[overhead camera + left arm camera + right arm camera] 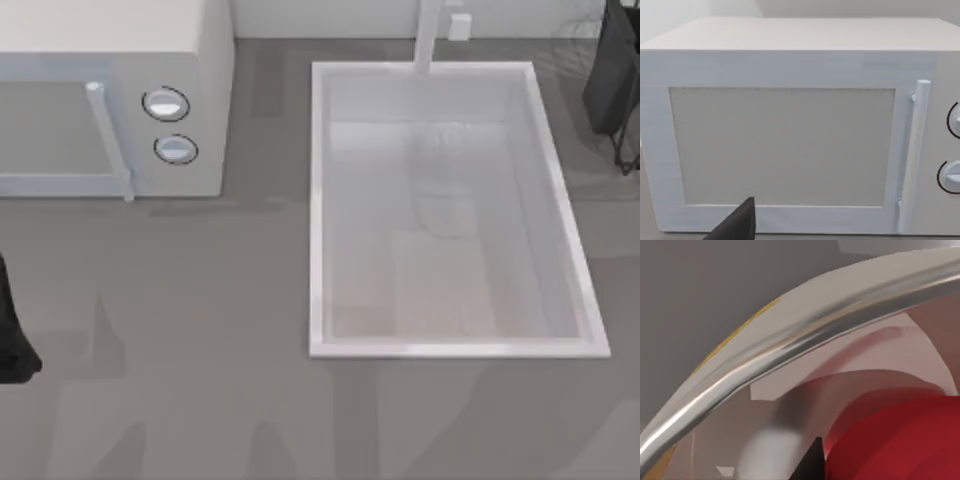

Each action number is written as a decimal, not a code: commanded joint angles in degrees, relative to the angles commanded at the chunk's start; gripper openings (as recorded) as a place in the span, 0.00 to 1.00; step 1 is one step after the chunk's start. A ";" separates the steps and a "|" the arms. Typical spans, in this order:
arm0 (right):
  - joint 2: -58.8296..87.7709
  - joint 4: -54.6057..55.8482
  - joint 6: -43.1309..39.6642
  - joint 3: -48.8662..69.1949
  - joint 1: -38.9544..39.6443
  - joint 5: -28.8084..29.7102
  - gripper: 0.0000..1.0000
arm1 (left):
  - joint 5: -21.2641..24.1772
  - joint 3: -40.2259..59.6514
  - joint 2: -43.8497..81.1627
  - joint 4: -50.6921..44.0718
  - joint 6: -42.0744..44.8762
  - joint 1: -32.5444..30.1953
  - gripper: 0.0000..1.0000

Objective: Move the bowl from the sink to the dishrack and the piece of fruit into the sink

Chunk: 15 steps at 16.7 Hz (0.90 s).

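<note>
The sink [318, 200] sits right of centre, its basin bare, faucet post [428, 35] at the far rim. The microwave [110, 90] stands far left — open grey counter [180, 380] nearer. The right wrist view shows the red fruit [900, 440] close below a curved metal bar [790, 347]. Left arm [12, 340] at the left edge, right arm [618, 70] out of the top view — grip on either: cannot tell.

A white microwave [790, 135] is facing the camera, its closed door [782, 147] showing a grey window. A vertical handle [912, 155] is standing beside two round knobs [952, 175]. A dark fingertip [737, 225] is poking in below.
</note>
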 joint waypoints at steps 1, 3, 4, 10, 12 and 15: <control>0.00 0.00 0.00 0.00 0.00 0.00 0.40 | 0.00 0.00 0.00 0.00 0.00 0.00 1.00; 0.00 0.00 0.00 0.00 0.00 0.00 0.25 | 0.00 0.00 0.00 0.00 0.00 0.00 1.00; 0.00 0.00 0.00 0.00 0.00 0.00 0.17 | 0.00 0.00 0.00 0.00 0.00 0.00 1.00; 0.00 0.00 0.00 0.00 0.00 0.00 0.00 | 0.00 0.00 0.00 0.00 0.00 0.00 1.00; 0.00 0.00 0.00 0.00 0.00 0.00 0.00 | 0.00 0.00 0.00 0.00 0.00 0.00 1.00; -4.20 -1.74 0.35 3.31 0.23 -0.18 0.00 | 0.00 0.00 0.00 0.00 0.00 0.00 1.00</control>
